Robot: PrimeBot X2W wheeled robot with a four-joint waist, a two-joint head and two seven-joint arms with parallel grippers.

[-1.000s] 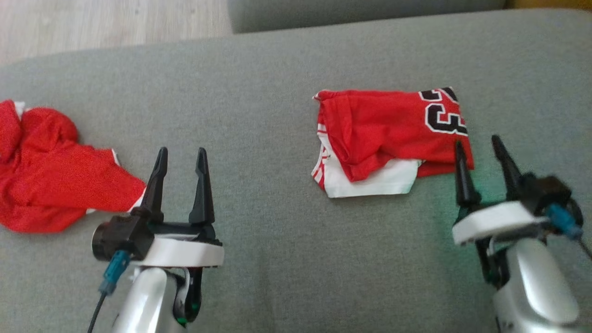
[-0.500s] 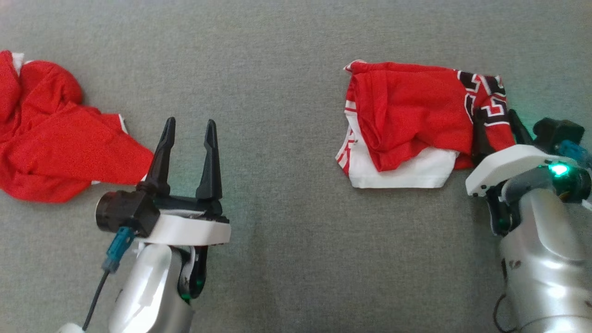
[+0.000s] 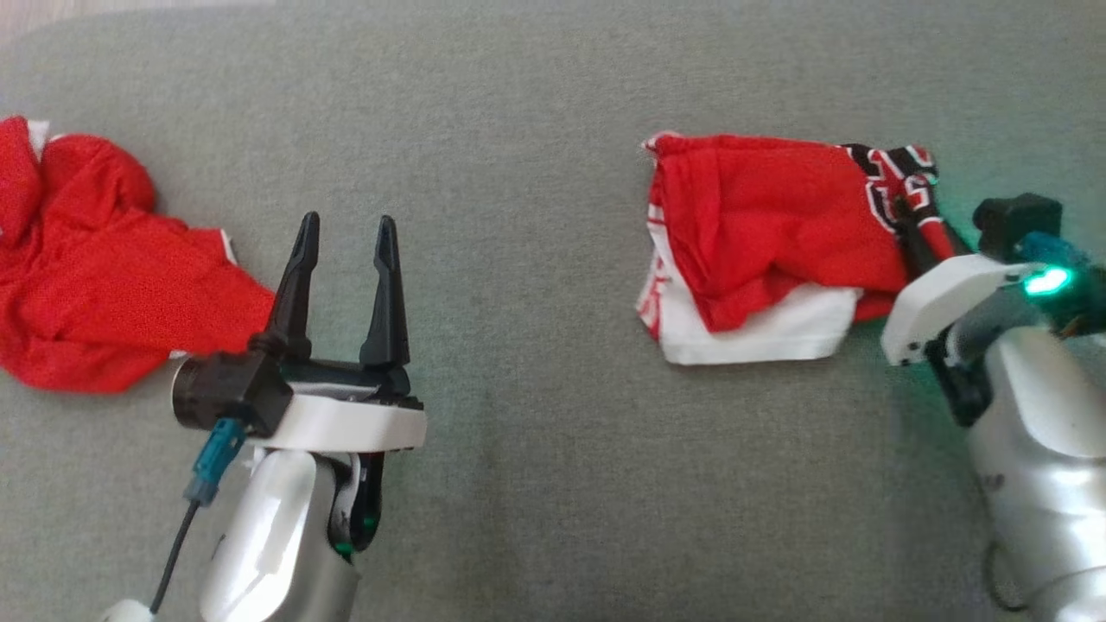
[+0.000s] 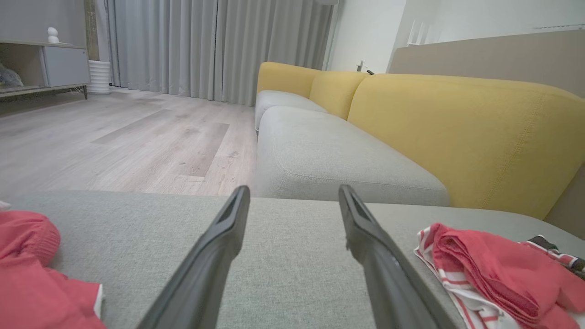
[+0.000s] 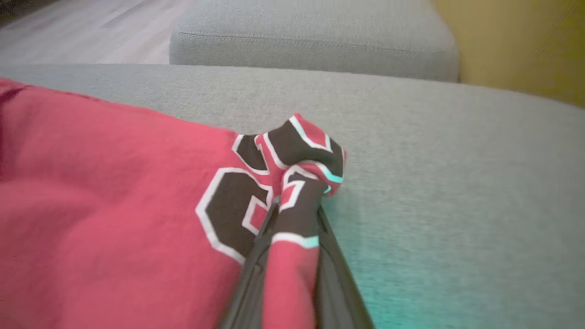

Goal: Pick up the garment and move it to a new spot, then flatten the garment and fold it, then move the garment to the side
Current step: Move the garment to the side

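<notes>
The folded red and white garment [image 3: 760,233] with black numbers lies on the grey cushion at the right. My right gripper [image 3: 918,212] is shut on its numbered right edge, and the cloth bunches up between the fingers. The right wrist view shows that pinched fold [image 5: 301,169] rising from the right gripper [image 5: 297,201], with the rest of the garment [image 5: 114,205] spread to the left. My left gripper [image 3: 346,225] hovers open over bare cushion, well left of the garment. In the left wrist view the left gripper [image 4: 293,192] holds nothing, and the garment [image 4: 493,274] lies at lower right.
A second, crumpled red garment [image 3: 95,276] lies at the far left, just beside my left gripper, and shows again as a red heap [image 4: 32,274]. The grey cushion [image 3: 536,389] stretches between the two. Beyond are another grey seat [image 4: 329,160], a yellow backrest [image 4: 457,128] and wooden floor [image 4: 114,137].
My right gripper moved onto the garment's numbered edge and closed on it, crumpling the numbers. The head camera tilted. My left gripper stayed open in place.
</notes>
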